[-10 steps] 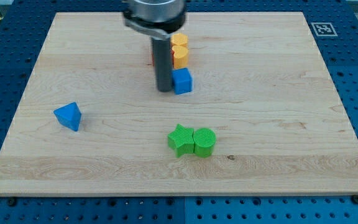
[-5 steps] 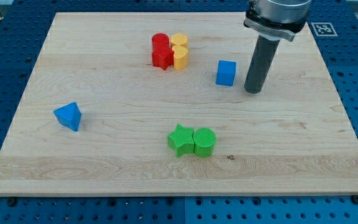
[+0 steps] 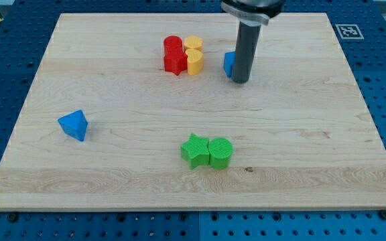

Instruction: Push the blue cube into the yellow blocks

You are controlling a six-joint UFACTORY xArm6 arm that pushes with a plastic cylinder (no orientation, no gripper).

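Observation:
The blue cube (image 3: pixel 228 64) sits near the view's top centre, mostly hidden behind my dark rod. My tip (image 3: pixel 240 82) rests on the board right against the cube's right side. Two yellow blocks (image 3: pixel 194 55) stand stacked front to back a short way to the cube's left, with a gap between them and the cube.
Two red blocks (image 3: pixel 173 55) touch the yellow ones on their left. A blue triangular block (image 3: pixel 73 124) lies at the view's left. A green star (image 3: pixel 194 150) and a green cylinder (image 3: pixel 220 152) sit together at the bottom centre. The wooden board (image 3: pixel 313 134) lies on a blue perforated table.
The cube went from beside the yellow blocks to the right, then back left and up a little. My tip swung from the cube's left to its right and now touches it.

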